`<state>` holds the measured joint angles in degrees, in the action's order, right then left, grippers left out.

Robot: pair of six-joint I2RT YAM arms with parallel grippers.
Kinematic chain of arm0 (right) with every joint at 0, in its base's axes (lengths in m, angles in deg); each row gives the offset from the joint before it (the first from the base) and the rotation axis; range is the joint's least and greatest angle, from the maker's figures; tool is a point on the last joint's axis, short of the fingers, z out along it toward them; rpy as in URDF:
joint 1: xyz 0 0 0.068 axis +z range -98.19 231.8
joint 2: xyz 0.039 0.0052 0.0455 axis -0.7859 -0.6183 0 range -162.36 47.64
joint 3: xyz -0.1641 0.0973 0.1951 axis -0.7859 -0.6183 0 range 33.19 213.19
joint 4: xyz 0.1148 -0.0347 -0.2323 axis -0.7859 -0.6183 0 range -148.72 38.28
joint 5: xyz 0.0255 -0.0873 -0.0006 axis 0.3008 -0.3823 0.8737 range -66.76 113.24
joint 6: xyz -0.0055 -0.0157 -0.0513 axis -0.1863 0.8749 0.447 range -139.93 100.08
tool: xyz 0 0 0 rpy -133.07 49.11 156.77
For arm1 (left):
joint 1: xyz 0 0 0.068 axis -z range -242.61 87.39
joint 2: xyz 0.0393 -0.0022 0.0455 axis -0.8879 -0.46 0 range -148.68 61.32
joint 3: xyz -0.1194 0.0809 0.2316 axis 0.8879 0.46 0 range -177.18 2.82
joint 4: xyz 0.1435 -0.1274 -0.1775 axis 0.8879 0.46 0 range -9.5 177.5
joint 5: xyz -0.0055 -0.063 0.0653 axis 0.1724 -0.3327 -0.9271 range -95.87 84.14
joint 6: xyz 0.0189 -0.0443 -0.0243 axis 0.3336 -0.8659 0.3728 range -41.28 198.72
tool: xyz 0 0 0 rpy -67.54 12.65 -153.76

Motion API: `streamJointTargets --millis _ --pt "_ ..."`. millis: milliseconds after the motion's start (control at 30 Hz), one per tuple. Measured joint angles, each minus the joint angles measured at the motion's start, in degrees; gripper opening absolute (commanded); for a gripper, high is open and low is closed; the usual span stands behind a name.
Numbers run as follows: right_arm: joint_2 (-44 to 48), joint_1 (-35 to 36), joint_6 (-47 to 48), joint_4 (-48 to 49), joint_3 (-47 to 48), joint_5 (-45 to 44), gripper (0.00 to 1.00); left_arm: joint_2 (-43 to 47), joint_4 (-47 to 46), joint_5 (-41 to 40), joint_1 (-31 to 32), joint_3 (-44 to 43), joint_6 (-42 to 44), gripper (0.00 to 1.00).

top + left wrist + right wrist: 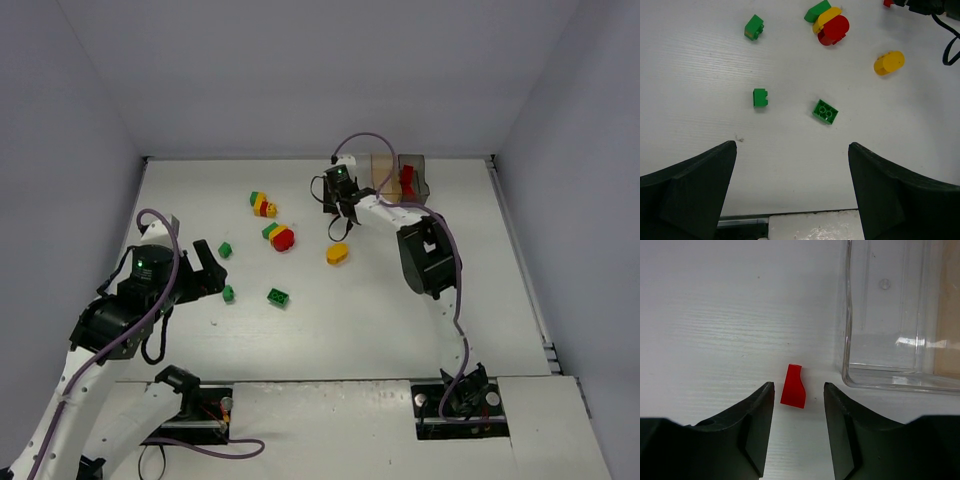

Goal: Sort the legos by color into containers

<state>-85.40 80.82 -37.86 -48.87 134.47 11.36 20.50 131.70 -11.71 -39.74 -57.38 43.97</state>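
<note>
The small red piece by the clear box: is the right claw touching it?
Apart. The right wrist view shows white table on each side of the red brick, separating it from the open right gripper.

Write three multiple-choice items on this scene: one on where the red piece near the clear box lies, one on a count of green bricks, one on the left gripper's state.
1. Where does the small red piece lie?
A. On the table, between the fingers of the right gripper, beside the clear container
B. Inside the clear container
C. Stacked on a yellow piece

2. How many single green bricks lie loose in the left wrist view?
A. One
B. Three
C. Six

3. What state is the left gripper in?
A. Shut on a green brick
B. Shut on nothing
C. Open, holding nothing

Answers:
1 A: the right wrist view shows it on bare table between the open fingers, outside the container's wall.
2 B: three lie apart from the mixed clump.
3 C: its fingers stand wide apart and grip nothing.
</note>
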Motion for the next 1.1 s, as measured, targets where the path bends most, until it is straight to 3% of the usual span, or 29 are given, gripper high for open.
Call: streamJointTargets --millis 333,467,567,867,1100 --pt "-2.84 0.31 -0.92 0.81 1.64 -0.92 0.33 0.00 0.07 0.13 0.00 0.00 -0.24 0.87" --pt "-2.84 0.42 -0.94 0.83 2.03 -1.07 0.08 0.02 0.35 0.15 0.00 0.02 -0.24 0.87" --pt "-2.84 0.66 -0.81 1.07 2.05 -1.40 0.00 0.07 0.57 0.28 0.00 0.02 -0.24 0.87" --pt "-0.94 0.98 3.13 0.98 2.05 -0.83 0.00 -0.68 0.42 0.72 0.00 0.07 -0.22 0.87" --pt "9.40 -3.45 8.07 0.81 2.05 3.19 0.00 -3.19 -1.03 1.11 0.00 0.11 -0.15 0.87"
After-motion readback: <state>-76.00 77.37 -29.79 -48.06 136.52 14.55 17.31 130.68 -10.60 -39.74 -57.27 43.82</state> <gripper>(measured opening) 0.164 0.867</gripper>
